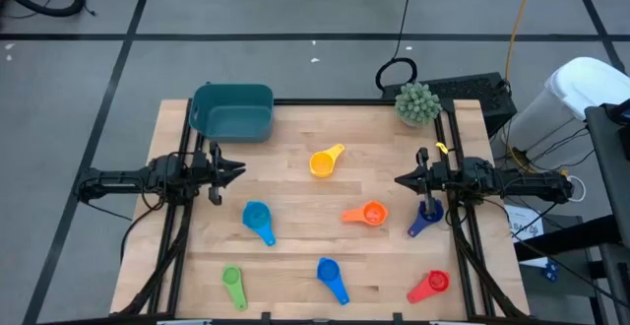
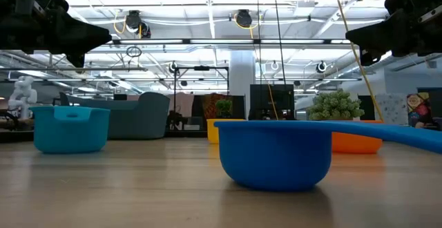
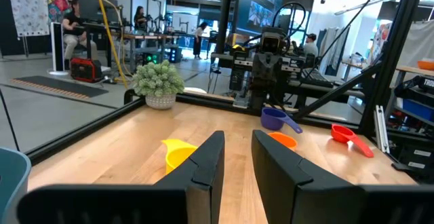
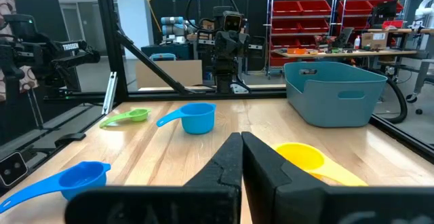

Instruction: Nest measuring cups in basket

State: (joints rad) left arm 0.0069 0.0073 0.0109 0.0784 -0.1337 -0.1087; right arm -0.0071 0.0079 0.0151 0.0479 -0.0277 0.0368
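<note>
Seven measuring cups stand apart on their bases on the wooden table: yellow [image 1: 325, 161], light blue [image 1: 258, 220], orange [image 1: 367, 214], dark purple-blue [image 1: 425, 219], green [image 1: 232, 284], blue [image 1: 332, 278] and red [image 1: 429, 286]. The teal basket [image 1: 231, 111] sits at the far left corner, nothing showing in it. My left gripper [image 1: 238, 170] hovers at the left side, near the basket, fingers slightly open [image 3: 237, 142]. My right gripper [image 1: 402, 180] hovers at the right side above the dark purple-blue cup, fingers shut [image 4: 241, 142]. Neither touches anything.
A spiky green ball plant in a pot [image 1: 417, 102] stands at the table's far right corner. Black frame rails [image 1: 177, 236] run along the left and right edges. The blue cup [image 2: 276, 152] fills the front of the low view. Bare wood lies between the cups.
</note>
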